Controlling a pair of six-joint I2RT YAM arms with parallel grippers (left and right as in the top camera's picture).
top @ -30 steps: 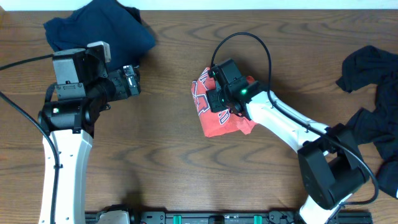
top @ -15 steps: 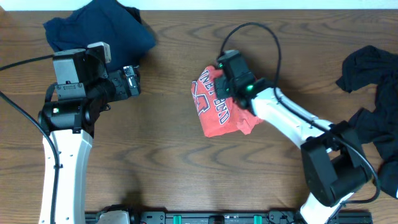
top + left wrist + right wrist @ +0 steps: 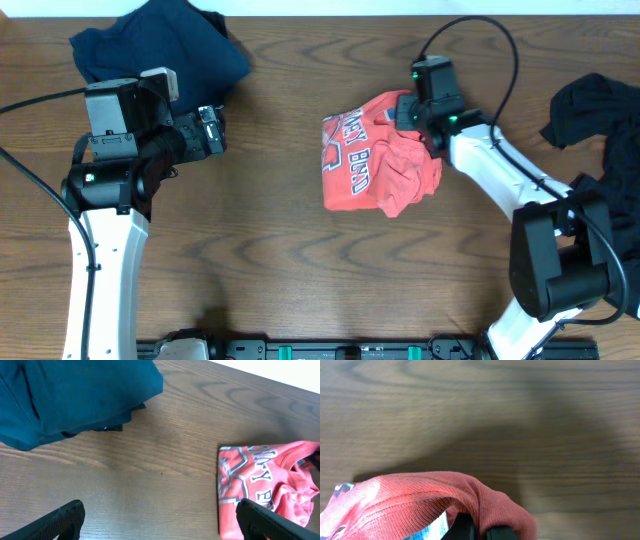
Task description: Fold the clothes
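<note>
Mid-task at the worktop (image 3: 270, 250): the red shirt (image 3: 375, 170) lies just right of centre, printed side up, its left part flat and its right part bunched into soft ridges; my right jaws are closed on a fold of its hem (image 3: 445, 490) at the shirt's 1 o'clock corner, and the right wrist view shows that ribbed edge pinched and raised clear of the wood; my left jaws hang wide apart and empty at about 9 o'clock, pointing towards the shirt but well apart from it; a navy garment (image 3: 160, 45) sits folded at 11 o'clock, and a heap of dark clothes (image 3: 600, 150) waits at 3 o'clock, apparently not yet handled.

As I read it, the step in hand is working the red shirt into shape, with one edge gripped and the cloth not yet lying square; the fold looks unfinished, and the dark heap suggests much of the job remains. The next move calls for carrying the pinched edge low and steady so the bunched part draws smooth rather than dragging the whole shirt; the left jaws could pin the 9 o'clock edge; letting go too soon would leave the ridges in place.
</note>
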